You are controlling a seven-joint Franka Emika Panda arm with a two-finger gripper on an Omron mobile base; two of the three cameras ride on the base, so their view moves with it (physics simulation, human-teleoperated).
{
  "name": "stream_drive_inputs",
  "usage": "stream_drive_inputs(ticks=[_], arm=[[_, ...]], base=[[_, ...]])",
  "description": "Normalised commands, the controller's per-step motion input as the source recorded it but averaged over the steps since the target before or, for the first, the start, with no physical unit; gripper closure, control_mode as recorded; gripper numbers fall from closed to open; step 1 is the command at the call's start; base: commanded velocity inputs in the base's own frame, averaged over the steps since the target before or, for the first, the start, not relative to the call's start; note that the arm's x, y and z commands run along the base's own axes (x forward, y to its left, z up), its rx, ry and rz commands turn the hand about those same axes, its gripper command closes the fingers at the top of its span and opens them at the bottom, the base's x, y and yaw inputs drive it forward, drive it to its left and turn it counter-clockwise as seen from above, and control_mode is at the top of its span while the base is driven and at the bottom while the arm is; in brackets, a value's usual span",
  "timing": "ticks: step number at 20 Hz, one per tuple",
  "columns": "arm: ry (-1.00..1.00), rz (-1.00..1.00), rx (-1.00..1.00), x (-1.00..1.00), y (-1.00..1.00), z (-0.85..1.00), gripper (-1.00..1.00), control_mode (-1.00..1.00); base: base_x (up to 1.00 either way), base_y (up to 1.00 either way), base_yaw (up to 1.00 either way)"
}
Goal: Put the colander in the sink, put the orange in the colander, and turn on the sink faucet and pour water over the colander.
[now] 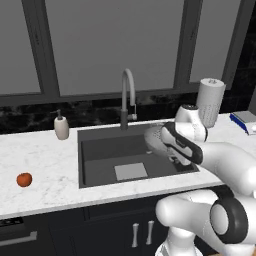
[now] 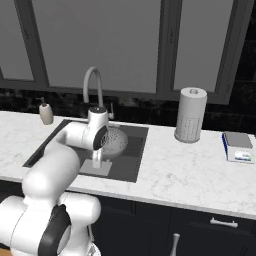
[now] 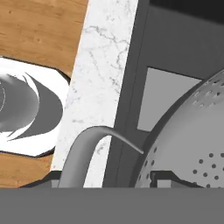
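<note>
The silver-grey colander (image 1: pixel 155 135) (image 2: pixel 115 141) hangs tilted over the right part of the dark sink (image 1: pixel 100 152) (image 2: pixel 131 162), above its lighter square patch. My gripper (image 1: pixel 168 150) (image 2: pixel 101 146) (image 3: pixel 107 178) is shut on the colander's rim by a loop handle (image 3: pixel 89 146); the dotted bowl (image 3: pixel 192 144) sits close on the right of the hand view. The orange (image 1: pixel 24 179) lies on the white marble counter far to the left of the sink. Behind the basin stands the gooseneck sink faucet (image 1: pixel 128 97) (image 2: pixel 93 85), with no water running.
A beige soap dispenser (image 1: pixel 61 127) (image 2: pixel 46 113) stands at the sink's back left. A paper towel roll (image 1: pixel 210 101) (image 2: pixel 190 121) and a blue-and-white box (image 1: pixel 243 121) (image 2: pixel 237 147) sit on the counter to the right. Windows line the back wall.
</note>
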Motion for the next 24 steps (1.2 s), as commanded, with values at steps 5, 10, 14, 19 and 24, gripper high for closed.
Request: stream_drive_inputs(ticks=[5,10,14,19,24], arm=[[0.07,0.51,0.0,0.39,0.12,-0.08,1.0,-1.0],[0.08,0.41,0.0,0.52,0.0,-0.14,1.0,-1.0],[0.05,0.27,0.0,0.51,0.05,-0.32,1.0,-1.0],[0.0,0.08,0.0,0.45,0.17,-0.29,1.0,-1.0],[0.0,0.03,0.0,0.41,0.25,-0.44,1.0,-1.0]], base=[[0.0,0.0,0.0],[0.0,0.0,0.0],[0.0,0.0,0.0],[0.0,0.0,0.0],[0.0,0.0,0.0]])
